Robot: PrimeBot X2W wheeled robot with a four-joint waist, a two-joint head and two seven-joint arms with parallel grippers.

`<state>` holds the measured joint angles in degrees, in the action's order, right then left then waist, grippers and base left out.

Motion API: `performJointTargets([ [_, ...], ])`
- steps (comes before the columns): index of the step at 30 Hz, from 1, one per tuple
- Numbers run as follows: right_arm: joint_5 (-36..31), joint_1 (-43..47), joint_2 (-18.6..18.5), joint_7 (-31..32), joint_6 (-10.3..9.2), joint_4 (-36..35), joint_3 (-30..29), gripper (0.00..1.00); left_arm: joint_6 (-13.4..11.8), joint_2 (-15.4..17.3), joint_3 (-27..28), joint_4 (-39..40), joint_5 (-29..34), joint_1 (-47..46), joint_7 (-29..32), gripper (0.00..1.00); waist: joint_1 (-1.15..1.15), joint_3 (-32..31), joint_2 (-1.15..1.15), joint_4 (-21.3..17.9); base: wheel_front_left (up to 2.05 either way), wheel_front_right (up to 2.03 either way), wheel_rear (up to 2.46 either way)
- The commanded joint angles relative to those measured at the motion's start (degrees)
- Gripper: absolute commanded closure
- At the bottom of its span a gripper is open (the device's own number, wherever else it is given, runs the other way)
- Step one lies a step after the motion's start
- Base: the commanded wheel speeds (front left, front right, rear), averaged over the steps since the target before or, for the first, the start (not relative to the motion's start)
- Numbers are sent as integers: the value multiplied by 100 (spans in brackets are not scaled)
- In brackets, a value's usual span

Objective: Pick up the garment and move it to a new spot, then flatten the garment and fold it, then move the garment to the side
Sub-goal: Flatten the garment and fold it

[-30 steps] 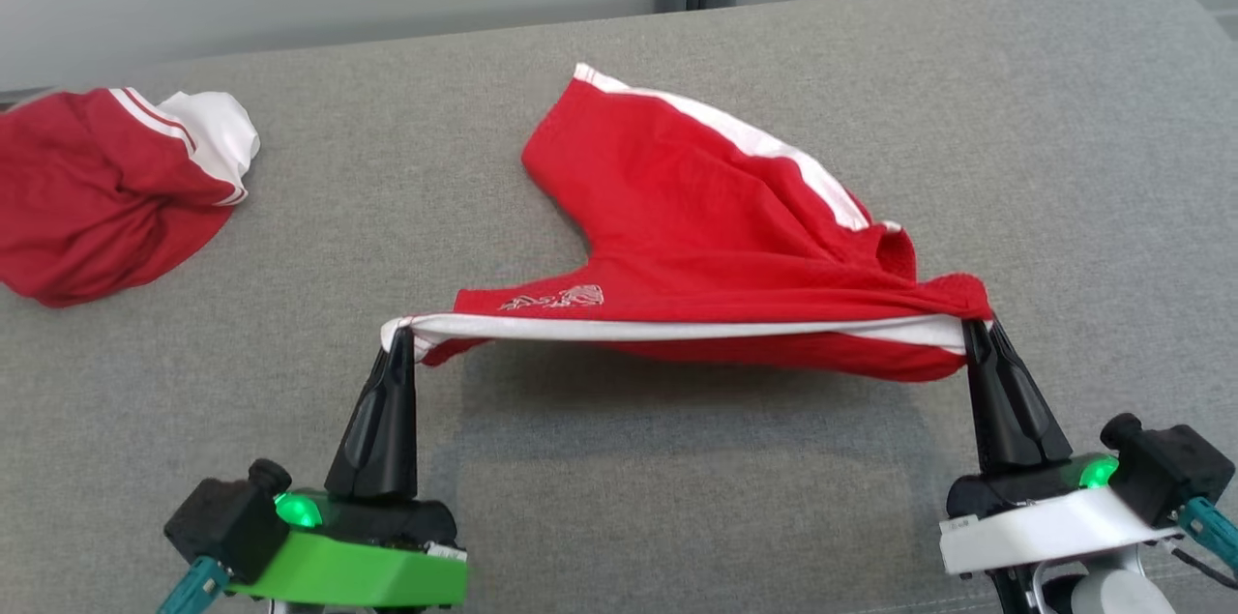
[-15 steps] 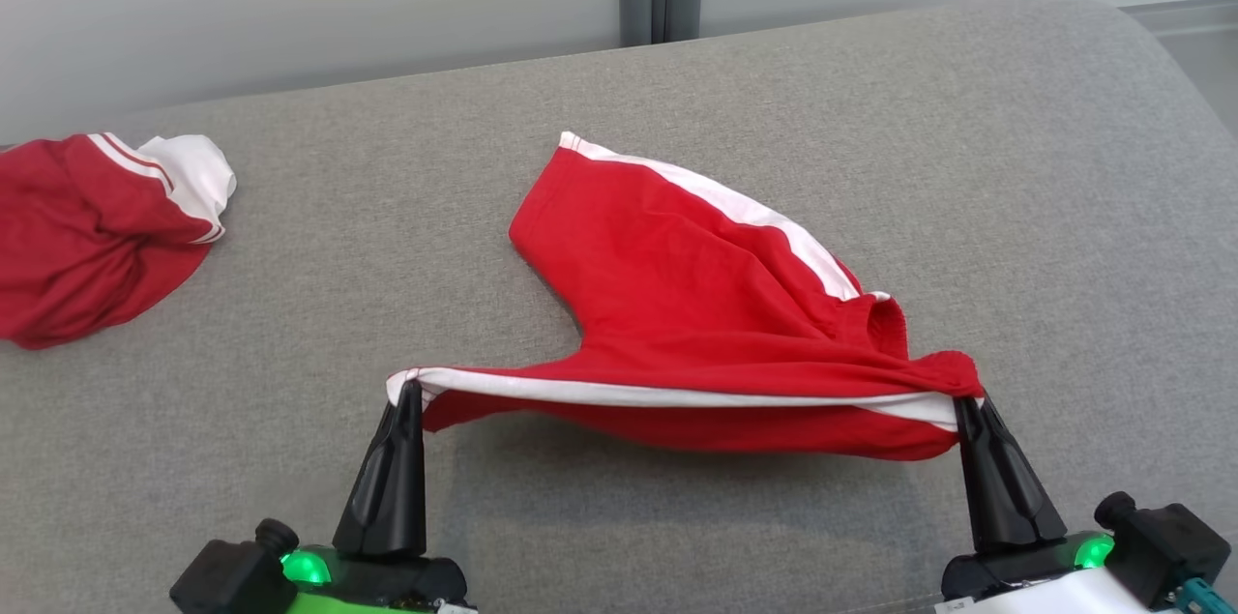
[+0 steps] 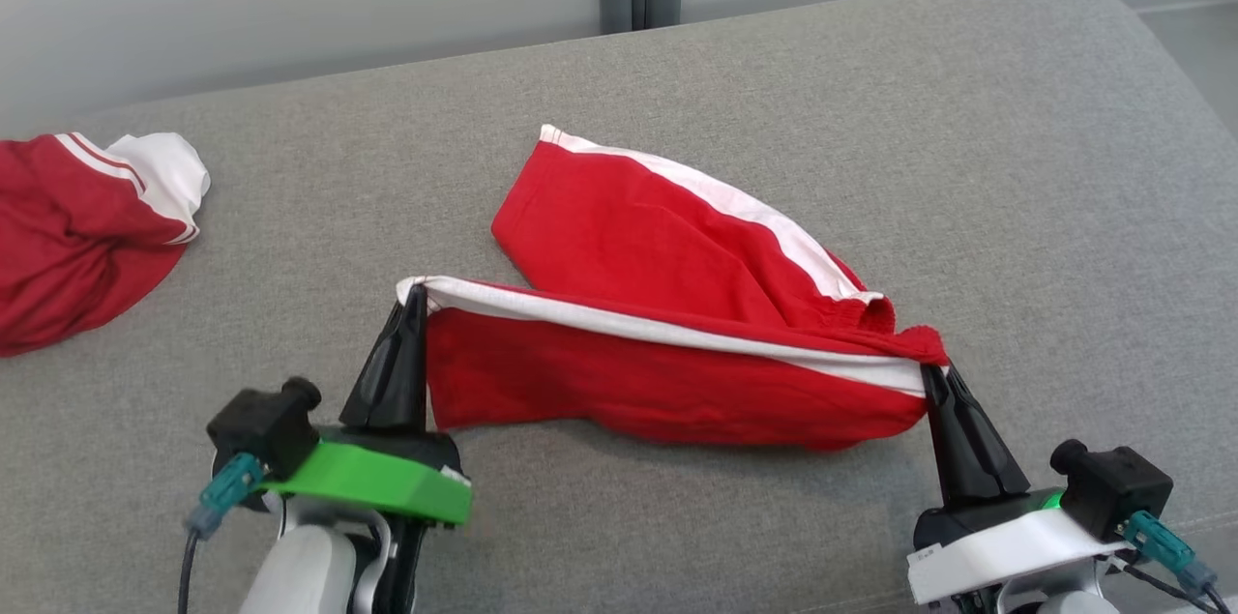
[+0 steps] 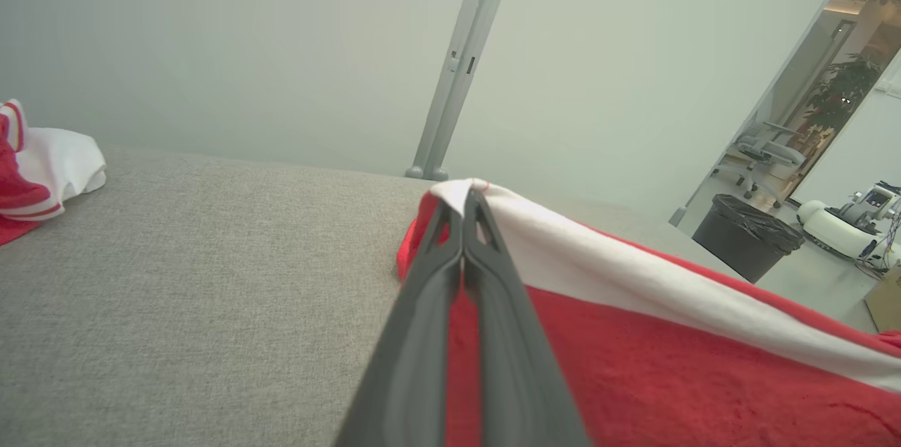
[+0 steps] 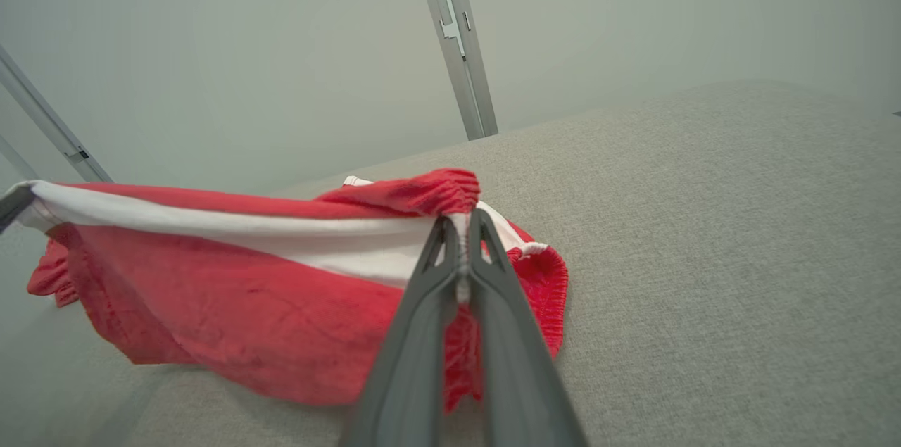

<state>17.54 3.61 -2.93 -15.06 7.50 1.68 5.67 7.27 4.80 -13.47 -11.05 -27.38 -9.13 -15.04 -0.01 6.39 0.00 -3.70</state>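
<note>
Hanging stretched between both grippers, the red shorts (image 3: 619, 382) sit mid-way across the grey cushion (image 3: 1016, 160), with their far leg resting on it. The left gripper (image 3: 416, 293) is clenched on a white-striped corner, and the right gripper (image 3: 931, 370) is clenched on the gathered waistband. Another red garment (image 3: 68, 237) lies well apart at the left.

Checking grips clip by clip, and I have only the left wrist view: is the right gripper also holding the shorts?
Observer: Yes. The right gripper is shut on the shorts, at the waistband end of the white stripe.
Operator: Are the shorts fully off the surface?
Observer: No. The far leg lies on the grey surface; the near leg hangs between the left gripper and the right one.
</note>
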Motion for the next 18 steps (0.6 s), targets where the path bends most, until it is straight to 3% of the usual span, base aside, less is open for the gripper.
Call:
performJointTargets([
  [1,-13,-142,-9,-21,-2,115,-34,100,11,64,-33,-215,37,-282,-14,100,1,85,0,-52,0,0,0],
  [18,406,-1781,-6,-21,-2,1168,165,100,22,431,-714,-2688,-53,-3051,51,100,1,1485,0,-721,0,0,0],
])
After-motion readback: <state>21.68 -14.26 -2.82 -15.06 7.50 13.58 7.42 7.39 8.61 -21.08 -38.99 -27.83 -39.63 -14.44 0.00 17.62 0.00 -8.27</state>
